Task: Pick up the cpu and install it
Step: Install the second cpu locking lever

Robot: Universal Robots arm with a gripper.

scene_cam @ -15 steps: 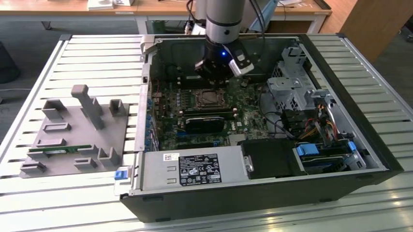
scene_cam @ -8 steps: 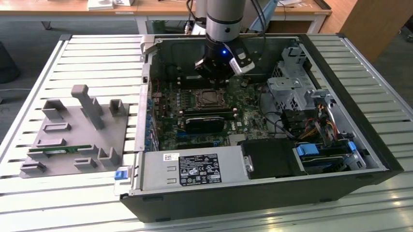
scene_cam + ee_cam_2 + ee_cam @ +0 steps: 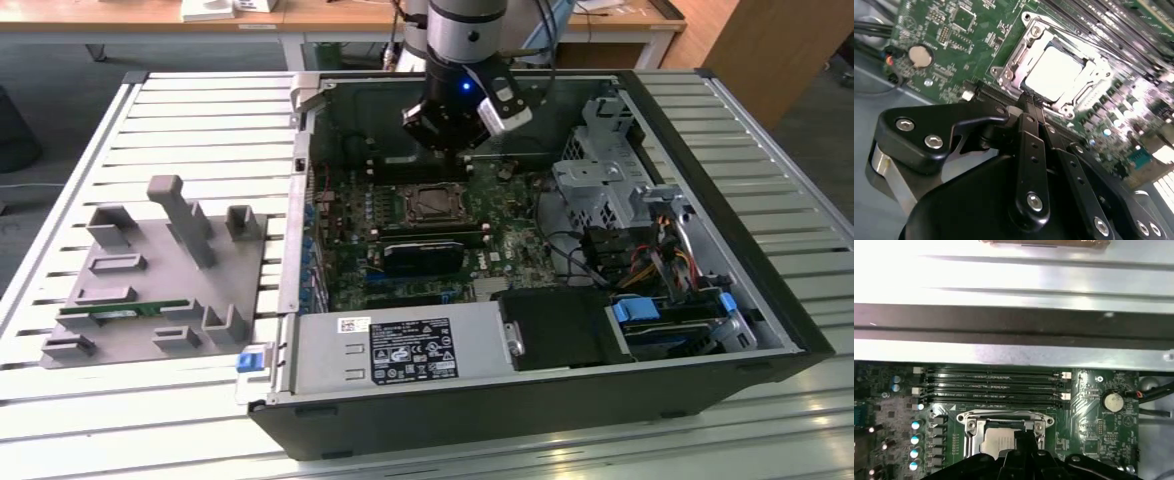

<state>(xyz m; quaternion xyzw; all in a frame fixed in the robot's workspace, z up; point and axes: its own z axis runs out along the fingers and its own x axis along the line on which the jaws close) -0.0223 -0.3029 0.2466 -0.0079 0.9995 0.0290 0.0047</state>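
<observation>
The cpu (image 3: 1054, 75) lies flat inside the metal-framed socket (image 3: 1019, 47) on the green motherboard, its shiny silver top facing up; the first wrist view shows the cpu (image 3: 999, 442) partly behind the fingertips. My gripper (image 3: 1033, 106) hangs just above the socket's edge with both black fingers pressed together and nothing between them. In the exterior view the gripper (image 3: 447, 152) sits over the far part of the open computer case, just beyond the socket (image 3: 430, 203).
Memory slots (image 3: 991, 385) run beside the socket, and a coin battery (image 3: 1112, 401) sits nearby. The case wall (image 3: 1004, 320) rises close behind. A drive cage (image 3: 601, 170) and cables fill the exterior view's right. A grey fixture tray (image 3: 147, 290) holding a green memory stick (image 3: 120, 311) lies left.
</observation>
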